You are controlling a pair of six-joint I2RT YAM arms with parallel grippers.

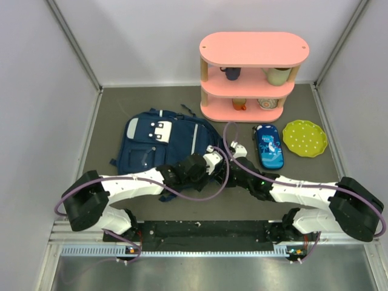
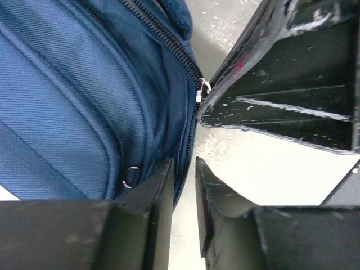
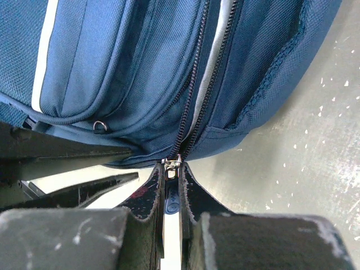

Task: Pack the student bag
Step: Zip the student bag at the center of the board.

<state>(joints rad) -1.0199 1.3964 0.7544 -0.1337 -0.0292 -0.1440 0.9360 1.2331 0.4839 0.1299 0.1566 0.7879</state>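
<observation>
Right tool (image 3: 170, 173): I see it clenched on the bag's (image 3: 112, 67) zip pull (image 3: 171, 200). Left tool (image 2: 183, 169): jaws narrow, bag seam between them; whether it grips, I cannot tell.

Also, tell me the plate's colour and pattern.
The plate is lime green with small white dots; the top view shows it best.

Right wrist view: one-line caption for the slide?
Right gripper shut on the zipper pull at the edge of the student bag, which lies on the grey table.
</observation>
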